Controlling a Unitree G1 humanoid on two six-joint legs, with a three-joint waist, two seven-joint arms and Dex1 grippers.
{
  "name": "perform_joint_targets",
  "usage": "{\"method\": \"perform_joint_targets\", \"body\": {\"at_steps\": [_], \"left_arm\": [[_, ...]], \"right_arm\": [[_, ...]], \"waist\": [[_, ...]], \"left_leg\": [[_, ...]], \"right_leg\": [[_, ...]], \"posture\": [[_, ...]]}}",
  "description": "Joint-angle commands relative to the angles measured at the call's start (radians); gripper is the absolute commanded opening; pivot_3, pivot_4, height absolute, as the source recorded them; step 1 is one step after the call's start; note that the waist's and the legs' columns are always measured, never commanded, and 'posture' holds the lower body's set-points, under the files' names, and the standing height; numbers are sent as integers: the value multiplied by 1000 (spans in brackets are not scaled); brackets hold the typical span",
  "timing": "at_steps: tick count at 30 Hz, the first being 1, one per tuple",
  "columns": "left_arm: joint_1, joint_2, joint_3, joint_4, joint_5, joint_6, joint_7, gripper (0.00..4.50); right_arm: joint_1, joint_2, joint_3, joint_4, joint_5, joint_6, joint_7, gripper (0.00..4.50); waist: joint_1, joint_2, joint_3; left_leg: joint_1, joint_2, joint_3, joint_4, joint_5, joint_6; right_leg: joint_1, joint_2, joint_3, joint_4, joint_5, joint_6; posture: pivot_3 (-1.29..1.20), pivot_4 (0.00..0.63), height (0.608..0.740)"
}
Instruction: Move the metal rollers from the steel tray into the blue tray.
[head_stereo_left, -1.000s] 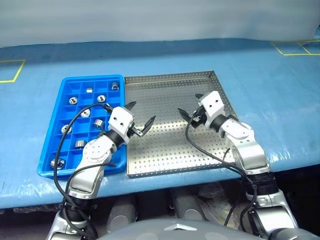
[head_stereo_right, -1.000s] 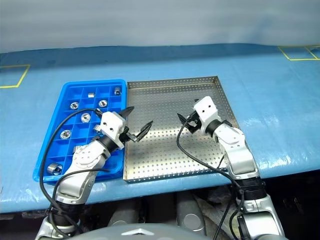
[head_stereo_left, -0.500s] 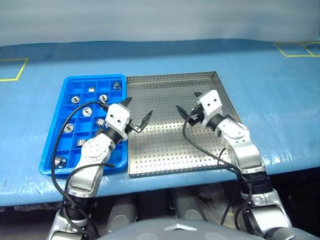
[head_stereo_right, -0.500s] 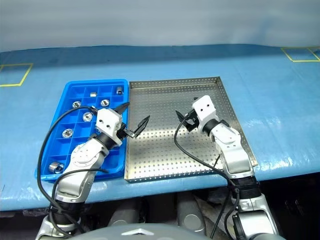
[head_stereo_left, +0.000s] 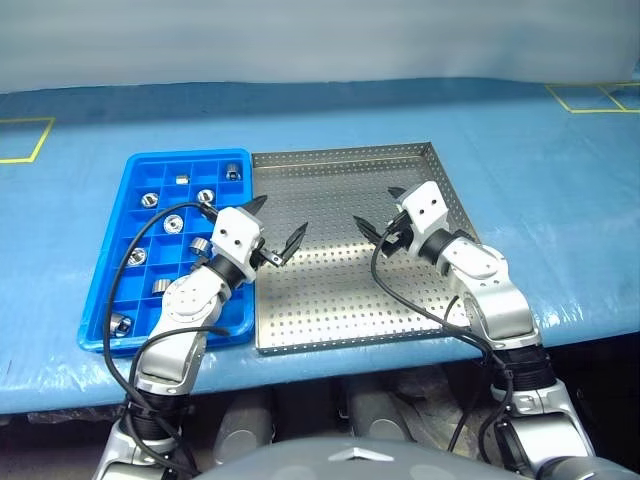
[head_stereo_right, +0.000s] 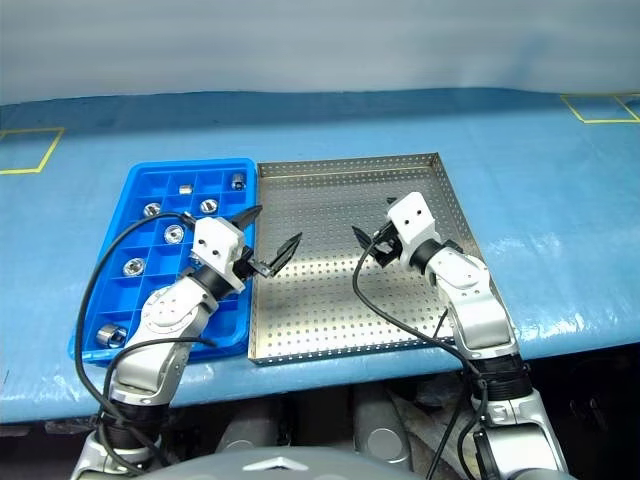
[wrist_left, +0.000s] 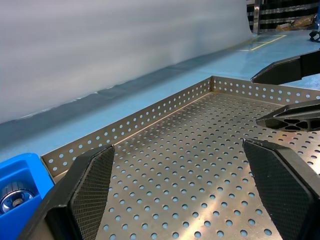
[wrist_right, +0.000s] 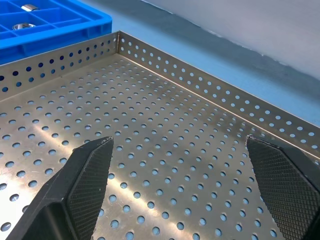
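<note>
The steel tray lies in the middle of the table with its perforated floor bare under both grippers. Against its left side sits the blue tray. Several metal rollers lie in separate compartments of it, one to a compartment. My left gripper hovers open over the steel tray's left edge, pointing right. My right gripper hovers open over the tray's right half, pointing left at the other one. Neither holds anything. In the left wrist view a roller shows in the blue tray's corner, and the right gripper's fingers show opposite.
Both trays rest on a blue-covered table whose front edge runs just below them. Yellow tape marks lie at the far left and far right. Black cables loop from each wrist above the trays.
</note>
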Motion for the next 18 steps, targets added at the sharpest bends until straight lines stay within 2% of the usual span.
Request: {"method": "perform_joint_targets", "body": {"at_steps": [1, 18], "left_arm": [[-8, -4, 12, -36, -11, -2, 1, 4500], [-11, -7, 5, -17, -1, -22, 2, 4500]], "right_arm": [[-5, -5, -15, -41, 9, -11, 3, 4495], [-9, -10, -19, -29, -5, -29, -4, 4495]], "waist": [[0, 0, 0], [-1, 0, 0]], "left_leg": [[0, 0, 0, 0, 0, 0], [0, 0, 0, 0, 0, 0]], "right_leg": [[0, 0, 0, 0, 0, 0], [0, 0, 0, 0, 0, 0]], "posture": [[-142, 150, 740], [-153, 150, 740]]}}
